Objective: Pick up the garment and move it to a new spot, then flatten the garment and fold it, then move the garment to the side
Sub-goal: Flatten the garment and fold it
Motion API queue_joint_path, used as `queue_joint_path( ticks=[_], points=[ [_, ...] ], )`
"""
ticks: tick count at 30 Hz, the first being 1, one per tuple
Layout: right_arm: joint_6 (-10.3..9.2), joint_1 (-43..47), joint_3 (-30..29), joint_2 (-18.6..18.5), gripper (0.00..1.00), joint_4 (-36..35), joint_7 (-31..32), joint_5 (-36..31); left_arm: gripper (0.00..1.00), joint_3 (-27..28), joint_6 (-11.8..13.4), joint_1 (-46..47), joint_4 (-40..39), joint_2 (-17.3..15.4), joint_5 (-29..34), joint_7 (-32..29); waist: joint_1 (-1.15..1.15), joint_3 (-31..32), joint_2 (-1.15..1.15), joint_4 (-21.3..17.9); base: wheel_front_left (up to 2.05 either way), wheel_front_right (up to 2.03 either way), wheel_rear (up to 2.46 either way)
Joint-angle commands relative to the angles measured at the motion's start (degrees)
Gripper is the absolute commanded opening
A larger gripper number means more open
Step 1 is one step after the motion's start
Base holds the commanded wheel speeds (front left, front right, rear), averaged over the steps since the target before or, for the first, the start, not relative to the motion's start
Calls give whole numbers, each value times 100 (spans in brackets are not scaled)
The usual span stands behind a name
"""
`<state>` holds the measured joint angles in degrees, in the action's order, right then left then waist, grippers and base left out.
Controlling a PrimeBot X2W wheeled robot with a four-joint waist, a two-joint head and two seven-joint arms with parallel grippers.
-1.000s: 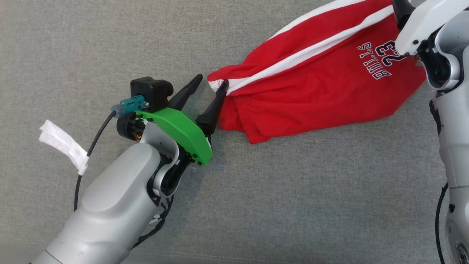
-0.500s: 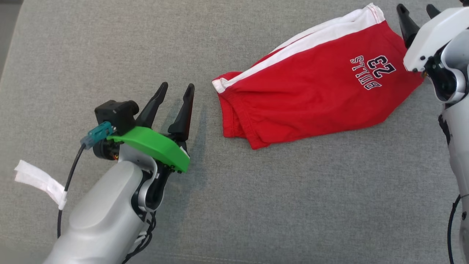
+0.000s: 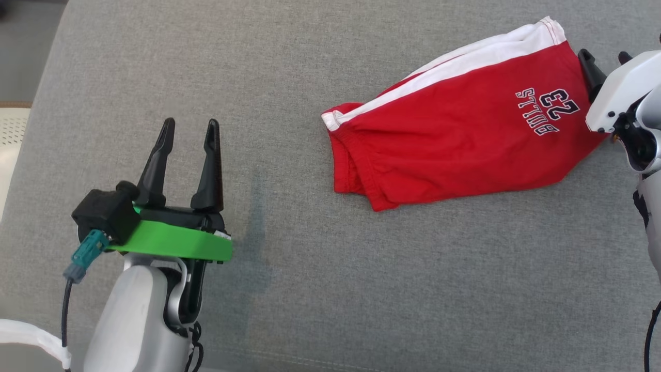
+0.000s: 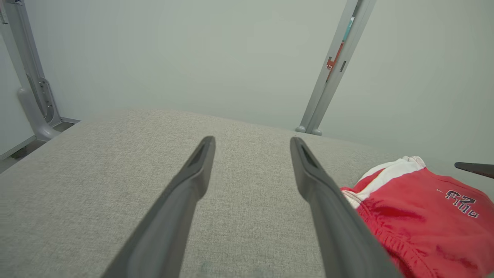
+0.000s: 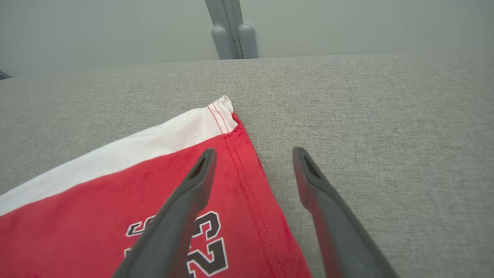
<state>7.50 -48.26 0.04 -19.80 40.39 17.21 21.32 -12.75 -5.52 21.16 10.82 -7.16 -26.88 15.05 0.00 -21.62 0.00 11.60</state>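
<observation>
We logged the left end effector [image 3: 190, 123] wide and empty, well apart from the garment [image 3: 454, 139]. The right end effector [image 5: 253, 151] stood wide astride its hem. We judged an even, all-layer pinch best.

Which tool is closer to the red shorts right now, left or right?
Right. The right tool sits at the printed end of the red shorts, right by the hem. The left tool stands well apart, off their other end.

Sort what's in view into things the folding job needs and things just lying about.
Job:
red shorts, lying on the grey padded surface
left gripper, open, apart from them
right gripper, open at their printed edge

Lying about:
white strap on the left arm's cable
metal post behind the surface
</observation>
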Motion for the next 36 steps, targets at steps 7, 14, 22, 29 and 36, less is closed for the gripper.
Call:
queue_joint_path(
  ticks=[7,14,22,29,36],
  points=[
    [-4,-115,-69,-111,100,307,112,-70,100,465,-186,-315,-25,284,531,11,0,-240,0,167,0,0,0],
    [-4,-182,-33,-87,100,644,614,-22,100,445,-203,-269,-60,365,549,12,0,-411,0,247,0,0,0],
    [1,-76,253,-88,0,511,1184,172,100,407,-202,-196,-16,390,504,12,0,-415,0,247,0,0,0],
    [-8,58,-62,-247,0,113,818,238,100,380,-202,-268,117,364,491,12,0,-169,0,66,0,0,0],
    [-7,627,-585,-384,0,-370,465,150,100,311,-202,-371,215,275,458,12,0,135,0,-198,0,0,0]
  ],
)
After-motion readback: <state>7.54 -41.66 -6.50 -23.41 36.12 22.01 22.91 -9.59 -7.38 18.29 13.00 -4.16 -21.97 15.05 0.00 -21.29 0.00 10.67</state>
